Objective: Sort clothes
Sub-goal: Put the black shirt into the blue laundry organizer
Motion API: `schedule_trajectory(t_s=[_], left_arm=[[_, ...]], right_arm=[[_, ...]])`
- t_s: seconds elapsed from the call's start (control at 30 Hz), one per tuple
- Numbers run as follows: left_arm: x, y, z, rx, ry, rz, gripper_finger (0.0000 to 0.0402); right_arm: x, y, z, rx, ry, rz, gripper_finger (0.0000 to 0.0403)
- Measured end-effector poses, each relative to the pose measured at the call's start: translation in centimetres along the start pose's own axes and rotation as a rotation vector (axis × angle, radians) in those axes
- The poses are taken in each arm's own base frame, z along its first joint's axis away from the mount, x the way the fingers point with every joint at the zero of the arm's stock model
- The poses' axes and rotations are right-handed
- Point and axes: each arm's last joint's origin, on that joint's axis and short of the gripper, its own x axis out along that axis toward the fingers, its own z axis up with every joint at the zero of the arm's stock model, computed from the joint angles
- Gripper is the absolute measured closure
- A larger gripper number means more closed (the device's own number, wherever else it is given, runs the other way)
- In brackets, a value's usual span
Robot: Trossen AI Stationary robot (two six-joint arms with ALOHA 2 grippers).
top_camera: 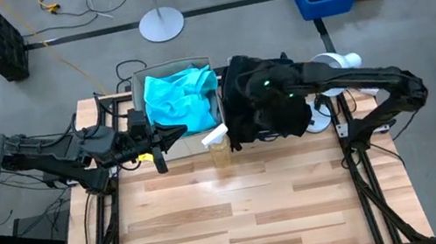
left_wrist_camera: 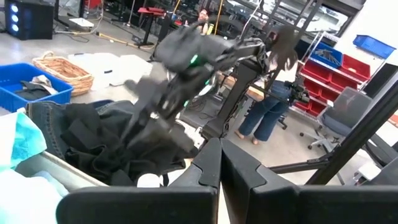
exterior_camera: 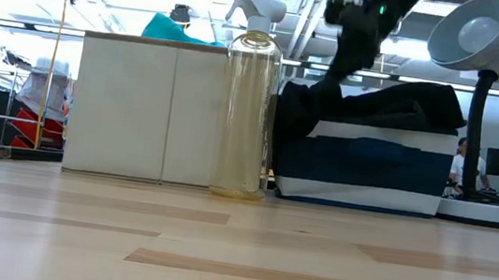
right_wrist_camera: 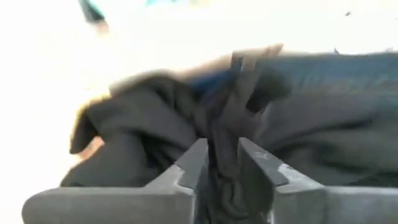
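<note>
The bright turquoise top lies heaped in the beige fabric box, at the table's far edge. The black garment is piled over the navy box to the right of it. Dark denim jeans lie in that box beside the black cloth. My right gripper is above the navy box, partly open over the black garment. My left gripper is shut and empty, in front of the beige box's left part. The pale blue cloth piece does not show. My right gripper has its two fingers apart over the black garment, slanting down. The cloth lies in a pile below the gripper. The garment lies on the navy box.
A clear spray bottle stands on the table in front of the gap between the two boxes. A white desk lamp stands at the far right. The near wooden tabletop is bare. A person stands in the room beyond.
</note>
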Motion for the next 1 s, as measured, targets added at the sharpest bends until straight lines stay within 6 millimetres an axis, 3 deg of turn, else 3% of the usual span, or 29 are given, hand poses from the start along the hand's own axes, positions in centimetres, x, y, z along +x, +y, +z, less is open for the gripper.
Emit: schedule_trajectory(t_s=[0.13, 0.23, 0.47, 0.6, 0.83, 1.0], left_arm=[[0.0, 0.0, 0.0, -0.014, 0.003, 0.001, 0.0401], [0.0, 0.1, -0.1, -0.018, 0.014, 0.004, 0.0401], [0.0, 0.0, -0.1, 0.057, 0.01, 0.001, 0.0401], [-0.3, 0.1, 0.2, 0.073, -0.001, -0.004, 0.0401], [-1.4, 0.4, 1.0, 0.096, -0.024, -0.026, 0.0401], [-1.8, 0.6, 1.0, 0.105, -0.008, -0.025, 0.0401]], right_arm=[[-4.3, 0.3, 1.3, 0.066, -0.149, 0.008, 0.0283], [-7.2, 1.0, 1.5, 0.117, -0.264, 0.047, 0.0288], [-13.0, 4.4, 1.8, 0.102, -0.561, 0.217, 0.0379], [-14.0, 6.5, 1.2, 0.093, -0.605, 0.231, 0.0393], [-13.2, 10.3, -1.1, 0.119, -0.607, 0.277, 0.04], [-12.4, 11.1, -3.0, 0.174, -0.5, 0.169, 0.0401]])
